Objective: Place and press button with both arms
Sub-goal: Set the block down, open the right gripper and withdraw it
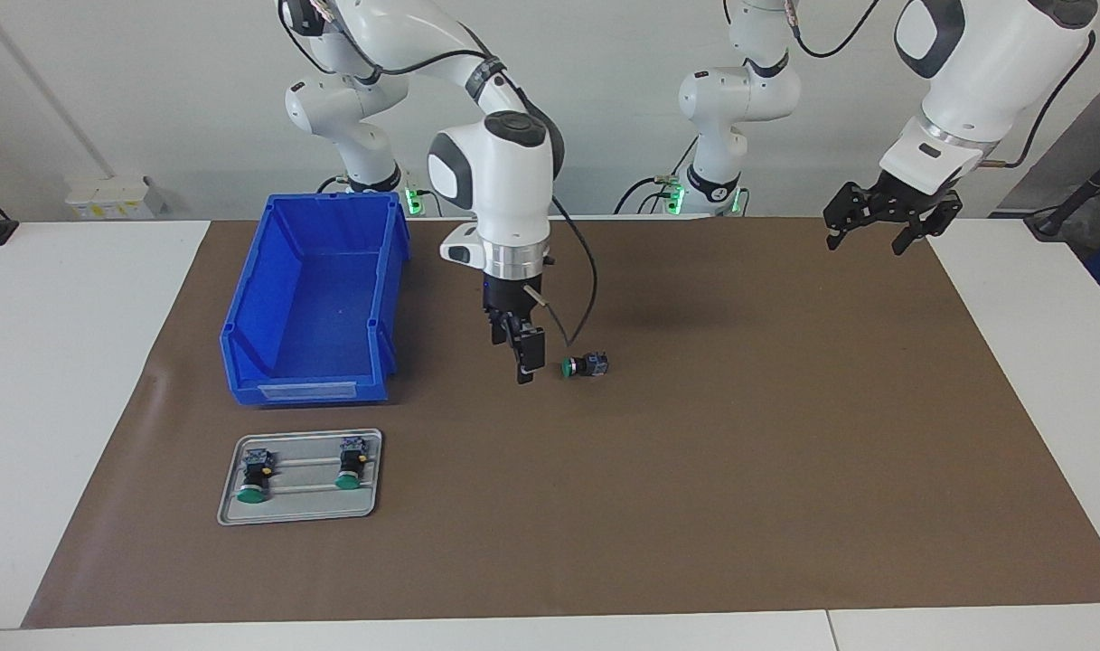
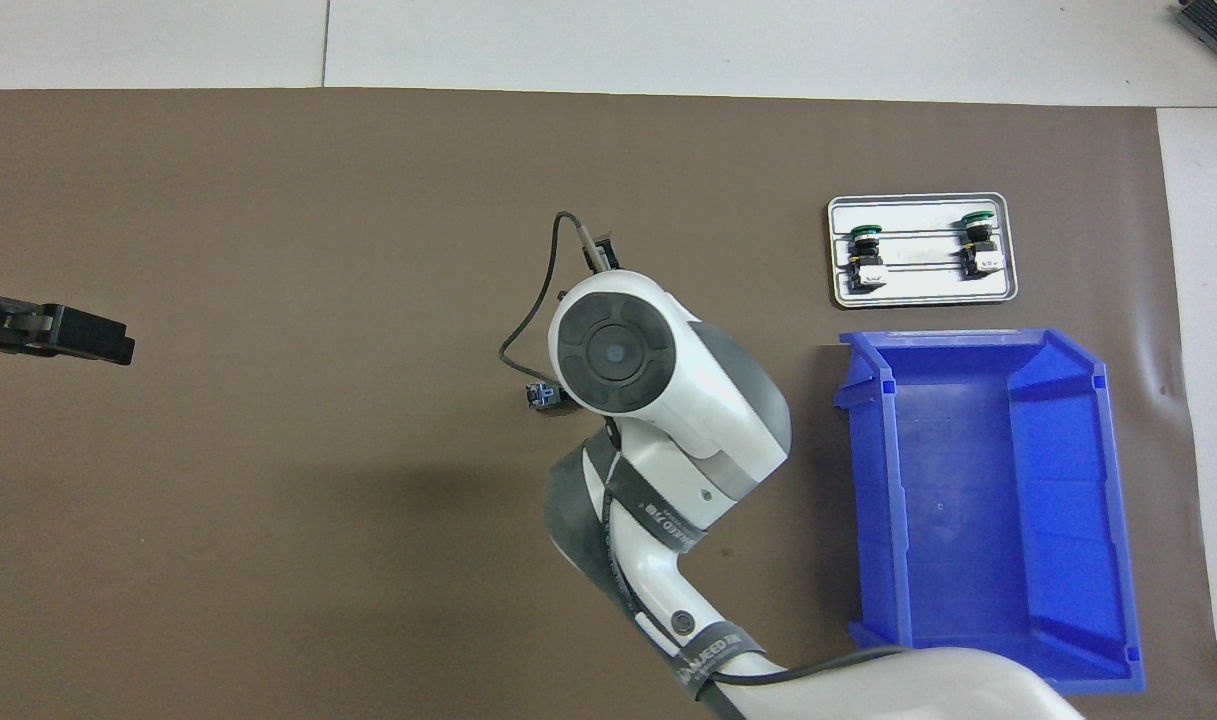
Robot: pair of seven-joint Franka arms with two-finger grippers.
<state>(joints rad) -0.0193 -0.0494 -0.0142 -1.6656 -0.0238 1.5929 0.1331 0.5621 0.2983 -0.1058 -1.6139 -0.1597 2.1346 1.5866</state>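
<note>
One button (image 1: 586, 365), green-capped and black-bodied, is seen lying on the brown counter (image 1: 739, 470) just beside the lowered right hand (image 1: 519, 354), whose fingers are wide open; the left hand (image 1: 888, 217) hangs spread. From overhead, two similar buttons (image 2: 976, 245) rest on a metal tray (image 2: 921, 290).

Pretty clearly a robotics lab bench, not a home or a shop

Two big white jointed arms (image 1: 495, 172) are bolted at one edge of a white table (image 1: 70, 362) with green status lights glowing at their bases and cables trailing off them. A brown mat (image 1: 694, 497) covers the work area, the wall is bare white, and the only gear on it is a blue plastic parts bin (image 1: 314, 298), a loose green-capped switch and a small metal tray (image 1: 301, 477) holding green-capped switches.
</note>
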